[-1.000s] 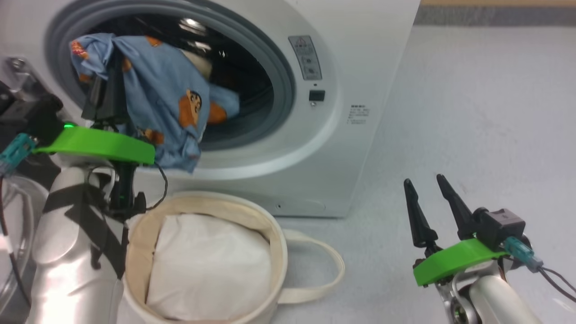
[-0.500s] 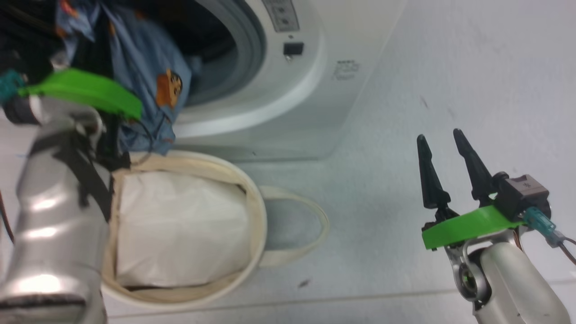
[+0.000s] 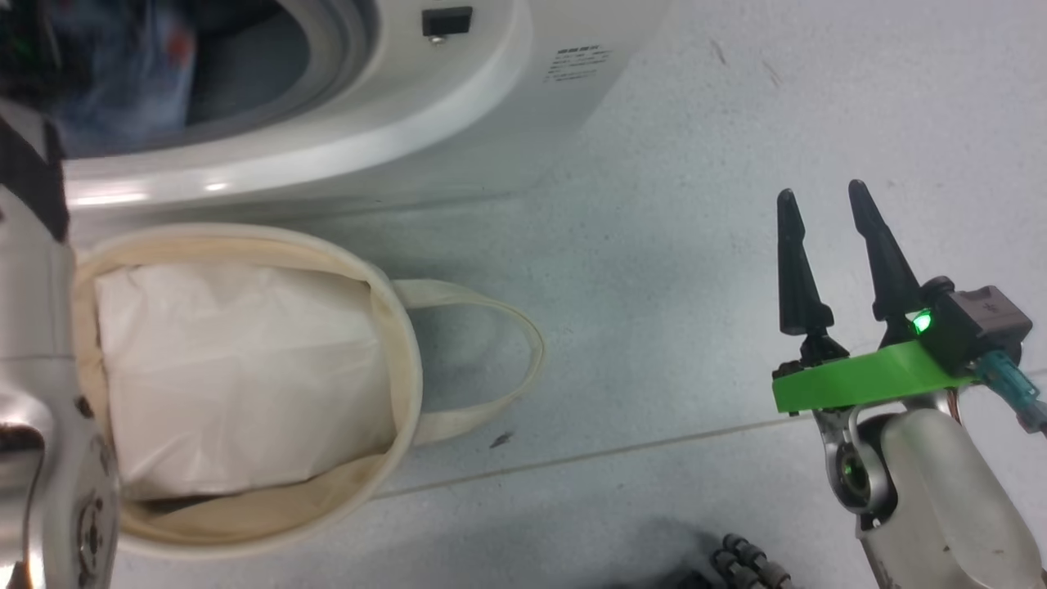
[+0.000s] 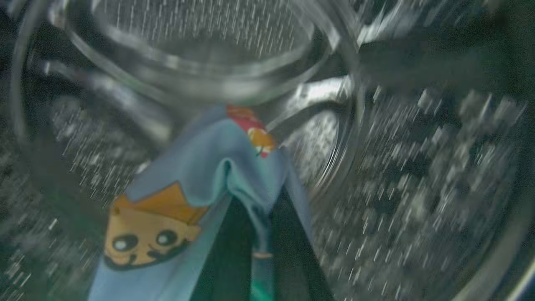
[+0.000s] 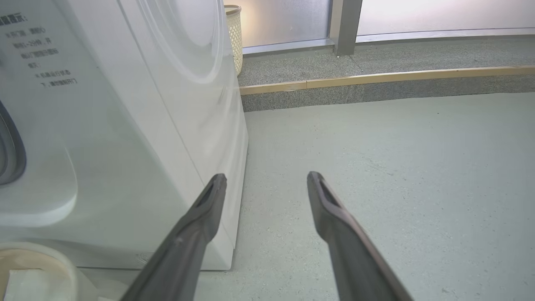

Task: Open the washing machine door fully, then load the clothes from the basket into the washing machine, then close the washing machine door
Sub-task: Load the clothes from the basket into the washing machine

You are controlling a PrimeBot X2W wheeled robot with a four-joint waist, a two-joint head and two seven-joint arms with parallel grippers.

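Left claw [image 4: 256,209] first: pressed together, pinching the clothes [image 4: 200,179], light blue cloth with an orange cartoon face, draped over both dark fingers [image 4: 228,267] and rising in a fold beyond them. All round that, blurred, the holed steel drum [image 4: 418,167], so deep inside the washing machine [image 3: 425,123]. From the head, just a smear of the same blue cloth within the grey rubber ring [image 3: 335,49] at the upper left, plus the pale left forearm [image 3: 33,393] down the left edge, overlapping the near-left rim of the basket [image 3: 401,327]. Then the right claw [image 3: 822,190]: spread wide, gripping nothing, hanging above bare floor [image 3: 654,245], well apart from both washing machine and basket, with a green bracket [image 3: 867,380] at its base and a small green light [image 3: 922,321] lit just beside. Seen along that claw [image 5: 267,177], pointing past the front right corner of the washing machine. Outward again, on the floor just in front of the washing machine, the basket itself: a round cream cloth tub, upright, with a plain white bundle [image 3: 237,368] inside and one strap handle [image 3: 515,327] lying flat out to its right. Farther off, past the side of the washing machine, a pale woven bin [image 5: 234,33] and a raised grey step [image 5: 376,90] with a wood-coloured edge.
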